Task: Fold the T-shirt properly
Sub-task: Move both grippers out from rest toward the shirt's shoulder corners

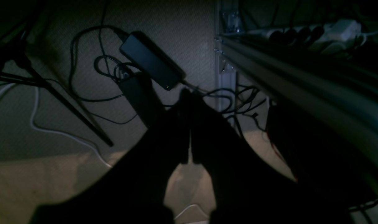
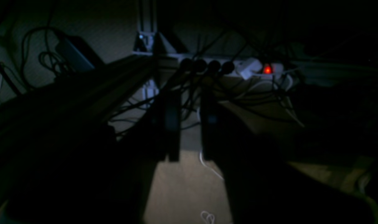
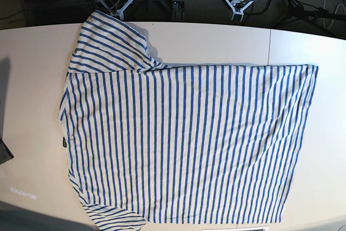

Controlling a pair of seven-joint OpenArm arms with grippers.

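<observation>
The T-shirt (image 3: 189, 139), white with narrow blue stripes, lies spread flat across the white table (image 3: 27, 79) in the base view. Its collar side faces left and its hem faces right. One sleeve (image 3: 111, 44) sticks out at the top left. Both arms hang beyond the table's far edge, my right gripper close to the shirt's sleeve. My left gripper (image 1: 186, 93) is shut with nothing in it, pointing down at the floor. My right gripper (image 2: 190, 105) stands a little open and empty, a gap showing between its dark fingers (image 2: 173, 124).
Both wrist views are dark and look under the table. They show tangled cables, a black power adapter (image 1: 151, 60), a power strip (image 2: 238, 67) with a red light, and an aluminium frame beam (image 1: 301, 81). A dark object (image 3: 4, 152) sits at the table's left edge.
</observation>
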